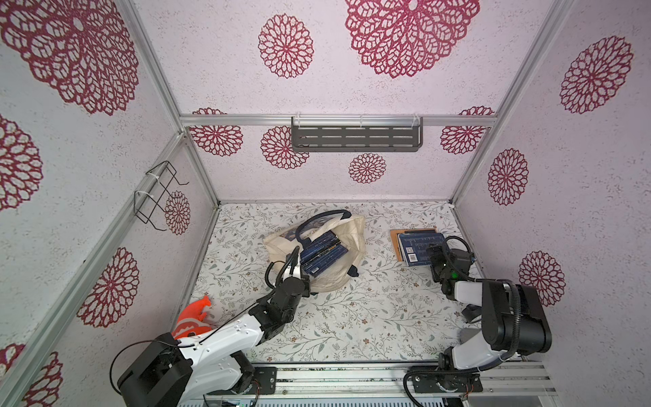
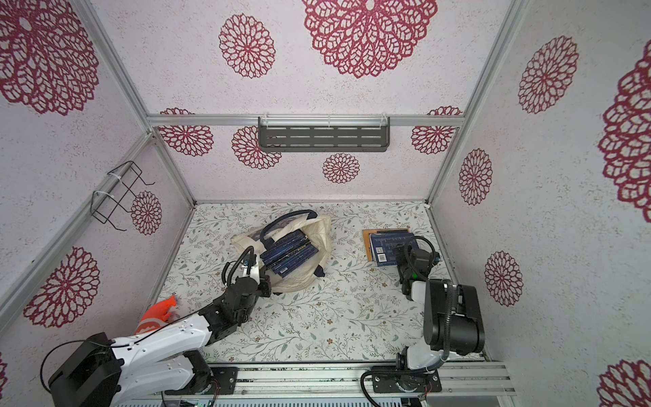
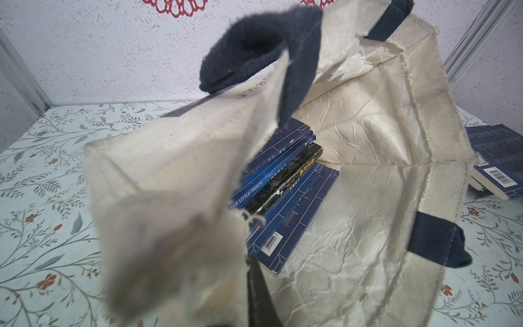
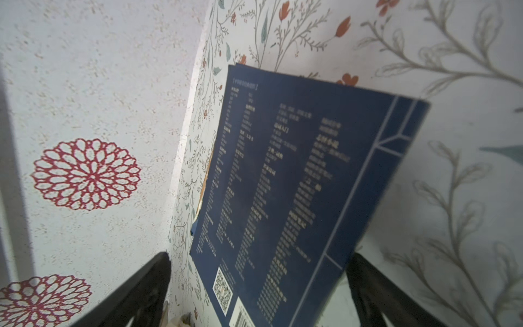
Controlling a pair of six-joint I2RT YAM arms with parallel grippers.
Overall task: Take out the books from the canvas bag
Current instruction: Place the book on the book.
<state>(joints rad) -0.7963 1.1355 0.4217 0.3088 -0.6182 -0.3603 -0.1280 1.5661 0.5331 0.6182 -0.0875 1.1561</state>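
Pinched shut, the left gripper (image 1: pixel 298 265) holds the rim of the big cream canvas bag (image 1: pixel 354 230) with dark blue strap handles, and that edge is lifted. The right gripper (image 4: pixel 260 254) has its two black fingers (image 4: pixel 141 286) spread wide apart, one on each side of the top blue book (image 4: pixel 283 184), not squeezing it. Under it all is the table (image 1: pixel 352 317) with a leaf and flower print. The bag slumps near the middle. Several thin dark blue books (image 1: pixel 322 255) lie stacked inside it. On the robot's right, a small pile of blue books (image 1: pixel 417 246) sits on the table, over an orange-brown book (image 1: pixel 395 243). One small orange plastic toy (image 1: pixel 195 315) lies by the left arm.
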